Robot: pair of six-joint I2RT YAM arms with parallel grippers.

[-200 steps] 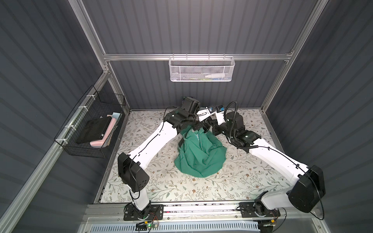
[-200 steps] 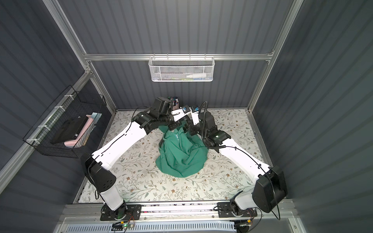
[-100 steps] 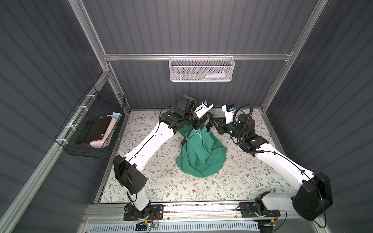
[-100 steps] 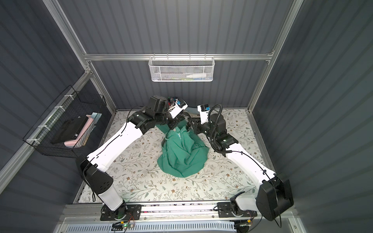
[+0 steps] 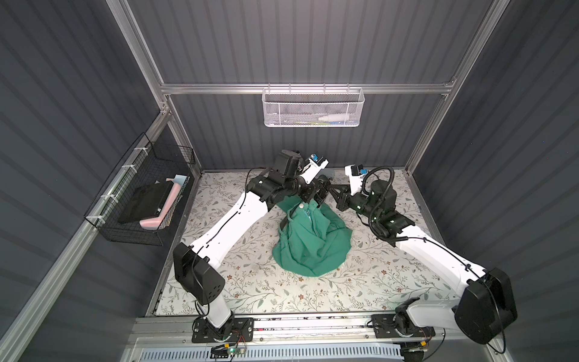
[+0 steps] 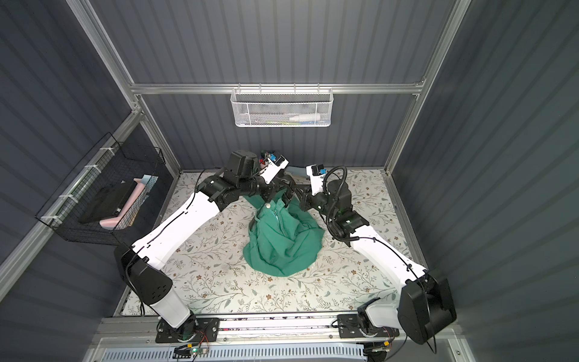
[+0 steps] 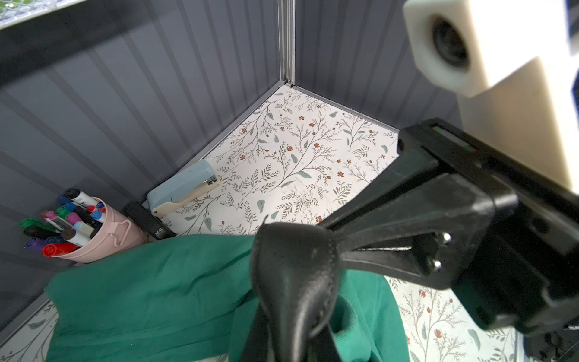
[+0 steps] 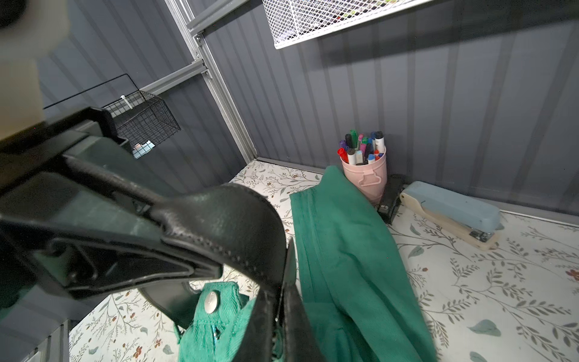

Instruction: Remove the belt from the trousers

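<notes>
Only legible mark: white "M&G" on the end of the small black rectangular plastic block (image 7: 147, 219) beside the pink metal marker bucket (image 7: 105, 239). Marker labels are too small to read.

The belt (image 7: 294, 275) fold partly hides the tips of the right pincer (image 7: 330, 239) and left pincer (image 8: 191, 236), and the belt runs off the wrist pictures' edges. In both top views the arms (image 5: 238, 219) cover that grip. What lies in the white basket (image 5: 311, 108) is too small to tell.
</notes>
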